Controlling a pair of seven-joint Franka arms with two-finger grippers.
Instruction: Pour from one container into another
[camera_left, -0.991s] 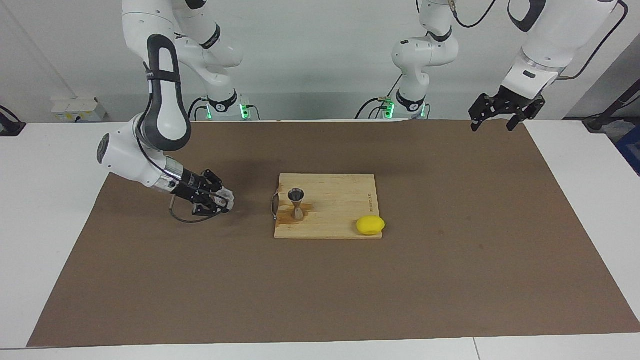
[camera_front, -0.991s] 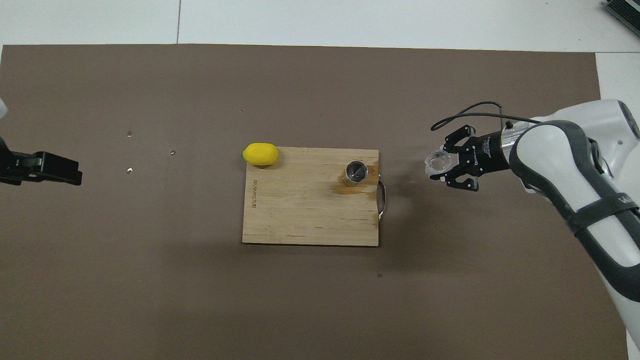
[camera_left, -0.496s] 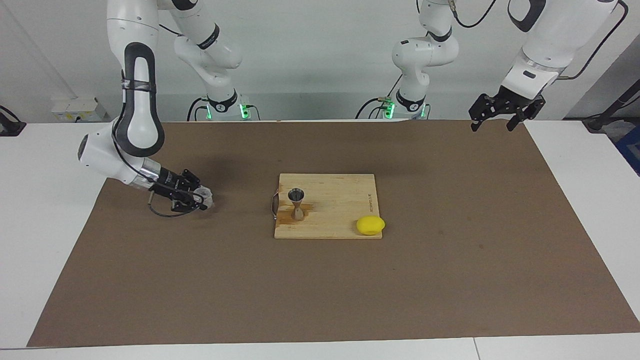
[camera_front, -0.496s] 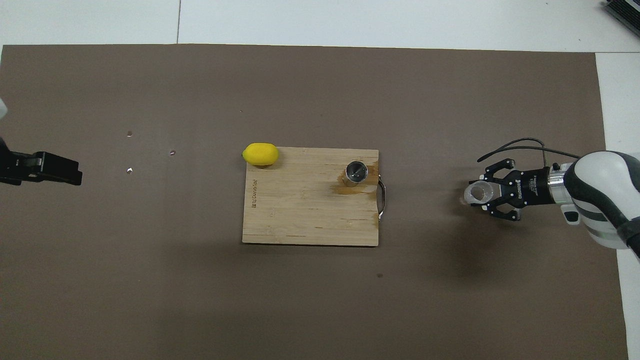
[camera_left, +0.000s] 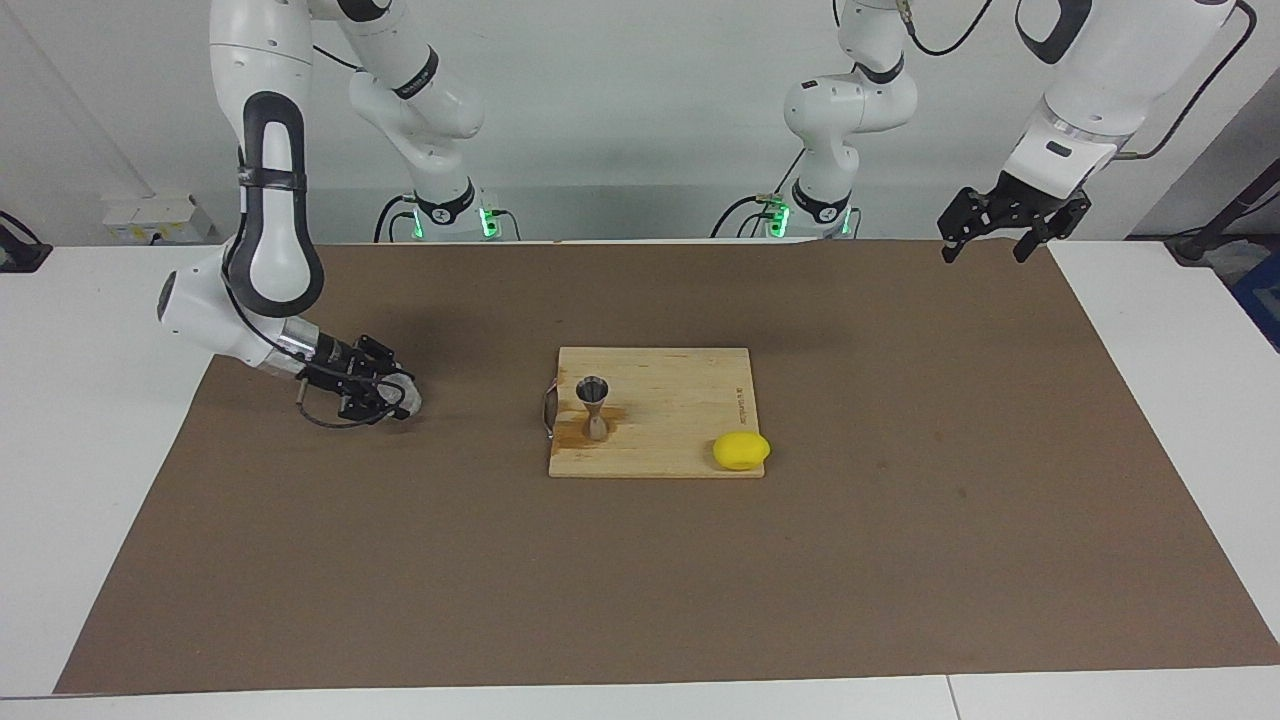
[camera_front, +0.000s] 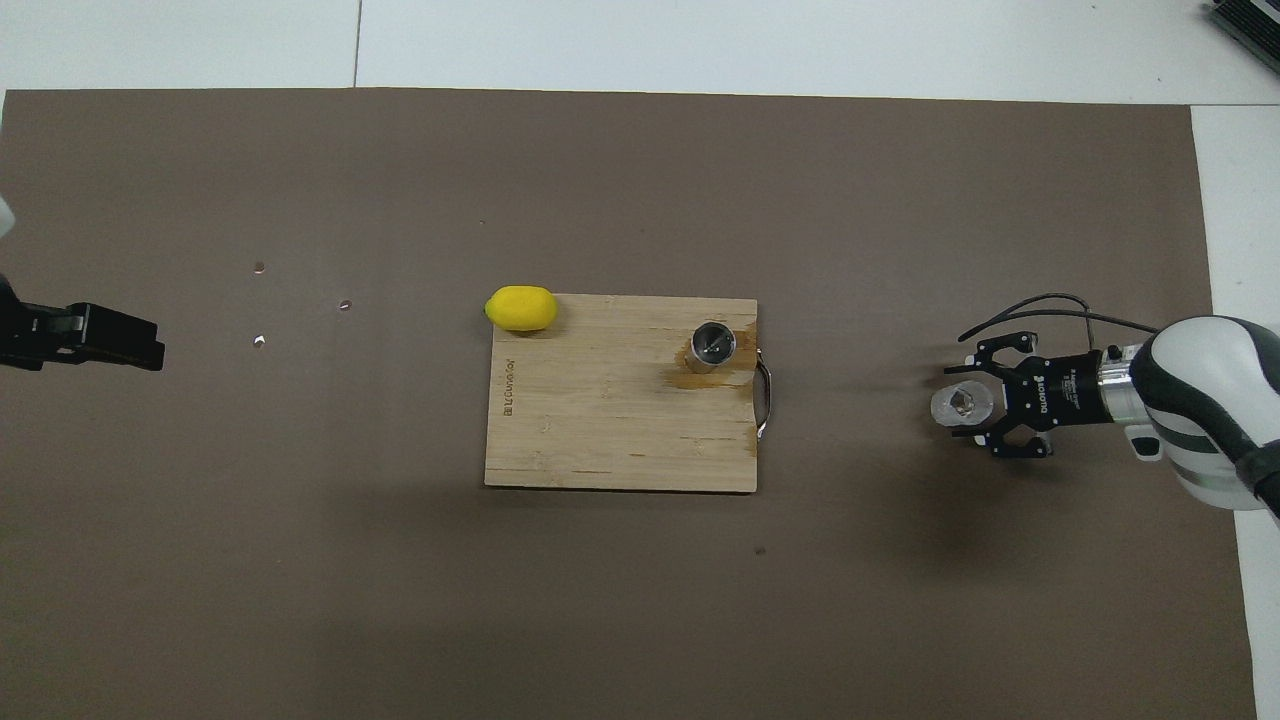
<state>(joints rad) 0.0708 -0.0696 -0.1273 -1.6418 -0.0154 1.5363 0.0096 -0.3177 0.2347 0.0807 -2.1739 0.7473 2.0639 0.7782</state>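
Observation:
The clear glass cup (camera_left: 407, 397) is between the fingers of my right gripper (camera_left: 396, 399), low at the brown mat, beside the board toward the right arm's end. In the overhead view the cup (camera_front: 960, 404) shows at the tip of the right gripper (camera_front: 976, 407). The steel jigger (camera_left: 595, 408) stands upright on the wooden cutting board (camera_left: 680, 400), at the handle end, in a wet patch. It also shows in the overhead view (camera_front: 713, 345). My left gripper (camera_left: 985, 243) is open and empty, raised over the mat's edge at the left arm's end, and waits.
A yellow lemon (camera_left: 741, 451) lies at the board's corner farthest from the robots, toward the left arm's end. The board (camera_front: 600, 420) has a metal handle (camera_front: 765, 398) facing the right arm's end. The brown mat (camera_left: 640, 580) covers the table.
My right gripper has carried the glass cup away from the board toward the right arm's end and lowered it to the mat. The left arm has not moved.

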